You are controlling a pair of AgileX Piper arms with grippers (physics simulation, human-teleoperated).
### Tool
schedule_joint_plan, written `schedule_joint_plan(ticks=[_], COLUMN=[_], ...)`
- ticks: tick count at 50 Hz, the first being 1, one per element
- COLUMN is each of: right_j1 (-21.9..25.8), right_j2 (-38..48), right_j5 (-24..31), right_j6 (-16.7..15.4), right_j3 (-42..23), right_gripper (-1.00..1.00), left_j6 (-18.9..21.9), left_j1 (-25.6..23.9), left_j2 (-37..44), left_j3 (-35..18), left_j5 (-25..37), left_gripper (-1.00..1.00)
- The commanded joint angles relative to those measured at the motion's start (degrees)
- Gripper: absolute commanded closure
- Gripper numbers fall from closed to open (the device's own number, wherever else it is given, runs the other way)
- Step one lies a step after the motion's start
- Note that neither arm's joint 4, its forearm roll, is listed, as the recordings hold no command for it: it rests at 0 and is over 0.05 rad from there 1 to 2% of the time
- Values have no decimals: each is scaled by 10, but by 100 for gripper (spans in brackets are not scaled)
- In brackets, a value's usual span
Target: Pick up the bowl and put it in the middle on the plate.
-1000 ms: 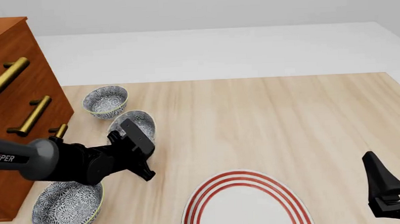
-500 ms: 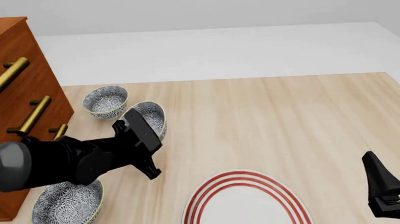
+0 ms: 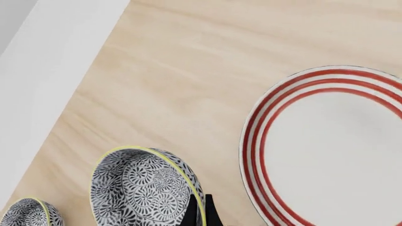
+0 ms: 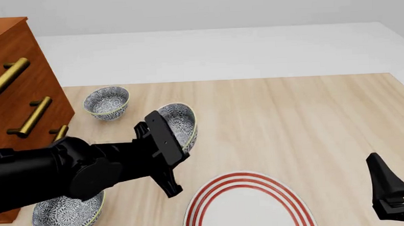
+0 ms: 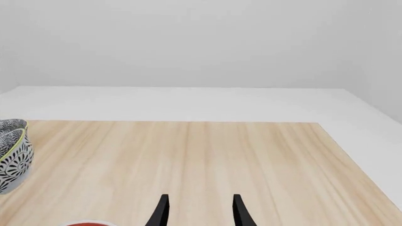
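Observation:
The bowl (image 4: 182, 123), speckled grey-blue and white with a pale-yellow rim, hangs tilted above the table, left of and beyond the plate. My left gripper (image 4: 181, 140) is shut on its rim; in the left wrist view the fingertips (image 3: 198, 213) pinch the bowl (image 3: 141, 186) at its edge. The plate (image 4: 242, 179), white with red rings, lies at the near middle of the table, and the left wrist view shows its rim (image 3: 253, 141) beside the bowl. My right gripper (image 4: 403, 180) stands open at the near right, empty, its fingers (image 5: 161, 209) apart. The bowl (image 5: 12, 153) also shows in the right wrist view.
A look-alike bowl (image 4: 107, 102) sits at the far left and another (image 4: 64, 212) at the near left under my left arm. One of them (image 3: 28, 215) shows in the left wrist view. A wooden drawer cabinet (image 4: 13, 95) with brass handles stands along the left edge.
My left arm has carried the bowl rightward and nearer to the plate, rising a little. The right arm has not moved.

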Motion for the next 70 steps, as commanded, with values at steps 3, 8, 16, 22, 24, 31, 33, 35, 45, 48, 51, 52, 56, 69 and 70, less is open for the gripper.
schedule_joint_plan(ticks=[3,8,16,22,24,31,33,35,45,48,51,52,56,69,70], right_j1=[1,2,3,5,6,7,8,9,10,11,11,11,11,11,11], right_j2=[-1,1,6,7,9,1,-4,-7,-9,-7,-5,-5,-4,-2,-2], right_j5=[2,-1,-3,-4,-5,-1,1,3,5,5,4,4,4,2,2], right_j6=[0,-1,-2,-2,-2,-7,-9,-11,-13,-12,-12,-11,-11,-12,-11], right_j3=[0,0,0,0,0,0,0,0,0,0,0,0,0,0,0], right_gripper=[-100,-100,-100,-100,-100,-100,-100,-100,-100,-100,-100,-100,-100,-100,-100], left_j6=[7,-8,0,-14,-4,13,18,24,29,32,33,32,25,17,14], left_j1=[-60,-87,-108,-147,-145,-170,-184,-188,-228,-238,-242,-246,-264,-302,-305], left_j2=[-15,-15,-11,3,9,31,47,57,88,97,102,105,113,138,140], left_j3=[8,-2,0,-25,-26,-45,-50,-50,-81,-87,-93,-96,-109,-118,-119], left_j5=[20,38,46,64,61,72,73,69,102,107,112,115,126,131,132], left_gripper=[100,100,100,100,100,100,100,100,100,100,100,100,100,100,100])
